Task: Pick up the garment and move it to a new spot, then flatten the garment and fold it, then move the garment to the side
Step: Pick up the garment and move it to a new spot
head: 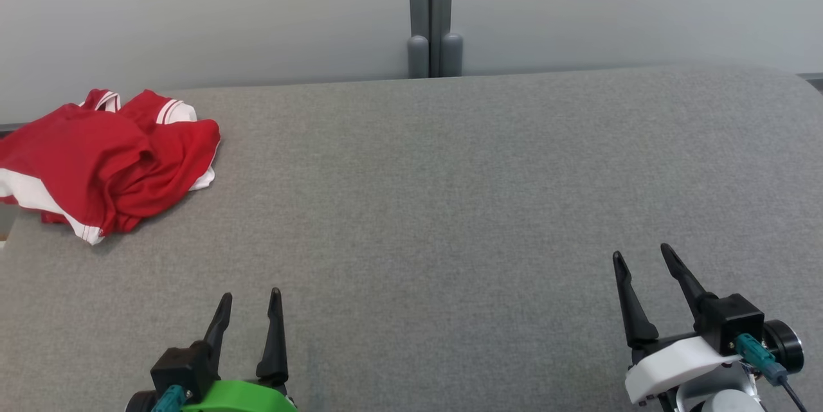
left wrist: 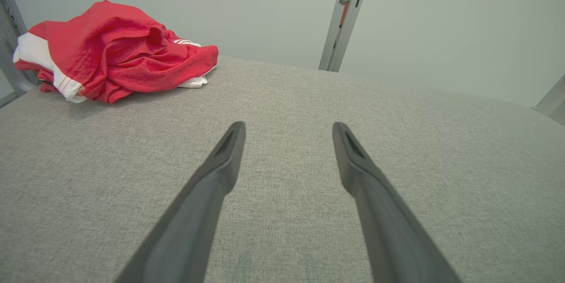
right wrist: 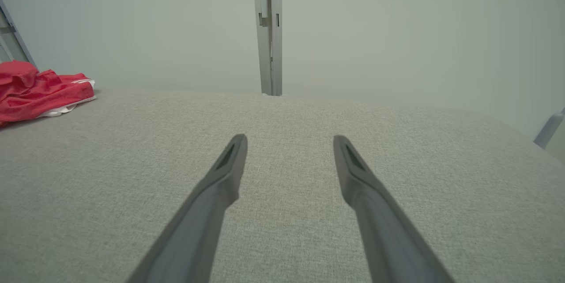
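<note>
A crumpled red garment with white trim lies in a heap at the far left of the grey fabric table, partly over its left edge. In the left wrist view the garment sits ahead and to the left; in the right wrist view the garment lies at the left border. My left gripper stands open at the lower left, well short of the garment, nothing between its fingers. At the lower right my right gripper is open and empty too. Both hover well above the cloth surface.
A pale wall runs behind the table, with a grey vertical post at its middle. The table's back edge curves off at the far right. A grey metal frame piece stands beside the garment at the left.
</note>
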